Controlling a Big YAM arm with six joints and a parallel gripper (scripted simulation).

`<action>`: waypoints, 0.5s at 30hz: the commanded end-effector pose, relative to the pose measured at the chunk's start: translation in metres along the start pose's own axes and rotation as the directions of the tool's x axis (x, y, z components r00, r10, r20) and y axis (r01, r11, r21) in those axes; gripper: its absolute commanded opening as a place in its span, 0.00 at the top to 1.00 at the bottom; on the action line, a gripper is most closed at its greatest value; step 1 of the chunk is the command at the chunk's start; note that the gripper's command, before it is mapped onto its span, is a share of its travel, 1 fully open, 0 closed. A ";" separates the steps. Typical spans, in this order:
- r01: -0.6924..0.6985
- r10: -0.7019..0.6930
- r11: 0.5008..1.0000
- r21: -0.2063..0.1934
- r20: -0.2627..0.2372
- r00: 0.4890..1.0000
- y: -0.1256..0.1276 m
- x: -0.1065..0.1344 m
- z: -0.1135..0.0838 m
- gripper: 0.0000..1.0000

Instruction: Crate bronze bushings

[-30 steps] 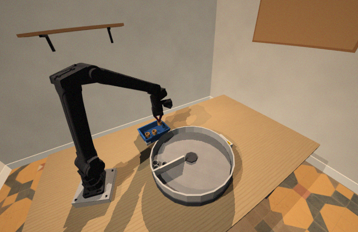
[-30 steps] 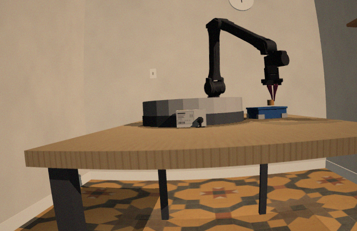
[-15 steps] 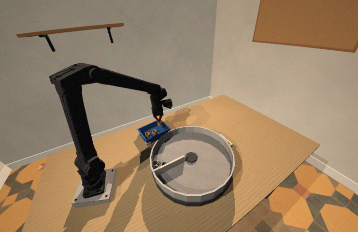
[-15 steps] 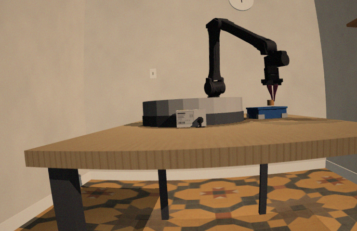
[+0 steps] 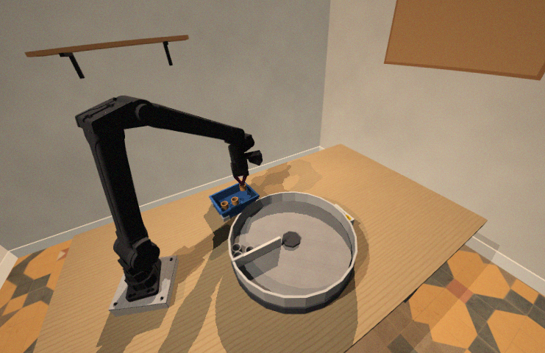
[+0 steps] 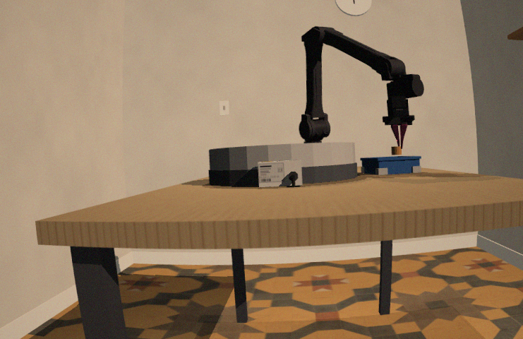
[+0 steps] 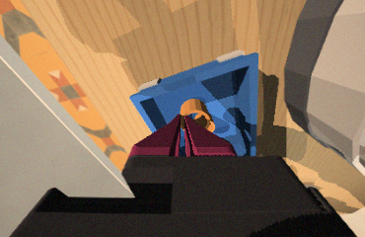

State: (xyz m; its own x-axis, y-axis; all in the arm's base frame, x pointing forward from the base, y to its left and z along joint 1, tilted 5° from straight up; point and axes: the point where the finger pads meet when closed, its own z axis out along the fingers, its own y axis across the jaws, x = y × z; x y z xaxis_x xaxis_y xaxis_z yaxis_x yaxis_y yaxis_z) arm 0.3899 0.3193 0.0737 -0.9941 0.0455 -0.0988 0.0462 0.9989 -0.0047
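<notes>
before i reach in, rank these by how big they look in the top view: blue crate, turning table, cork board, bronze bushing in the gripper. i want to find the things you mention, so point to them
1. turning table (image 5: 318, 245) and cork board (image 5: 472, 37): too close to rank, and the board is cut off
2. blue crate (image 5: 216, 207) (image 6: 394, 165) (image 7: 250, 94)
3. bronze bushing (image 5: 243, 187) (image 6: 396, 150) (image 7: 191, 106)

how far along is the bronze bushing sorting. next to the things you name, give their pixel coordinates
Two bronze bushings (image 5: 224, 205) already stand in the blue crate (image 5: 212, 200) (image 6: 401, 165) (image 7: 254, 99). A third (image 5: 243, 187) (image 6: 396, 150) (image 7: 191, 106) is pinched in the gripper (image 5: 242, 183) (image 6: 400, 147) (image 7: 182, 118) above it, left to lower and release. Only grey bushings (image 5: 236, 247) show on the turning table (image 5: 314, 249) (image 6: 281, 153) (image 7: 333, 64).
</notes>
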 end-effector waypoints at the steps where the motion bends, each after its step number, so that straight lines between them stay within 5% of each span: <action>1: 0.003 -0.003 1.000 -0.006 0.012 1.000 -0.004 -0.005 -0.001 1.00; 5: -0.002 0.002 1.000 -0.027 0.035 0.999 -0.006 -0.007 -0.013 1.00; 15: 0.004 -0.004 1.000 -0.002 0.007 1.000 -0.009 -0.001 0.002 1.00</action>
State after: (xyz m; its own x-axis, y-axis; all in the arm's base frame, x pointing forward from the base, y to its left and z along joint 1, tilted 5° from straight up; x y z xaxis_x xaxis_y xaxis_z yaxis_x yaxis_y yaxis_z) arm 0.3884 0.3156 0.0730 -0.9936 0.0465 -0.1031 0.0468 0.9989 -0.0009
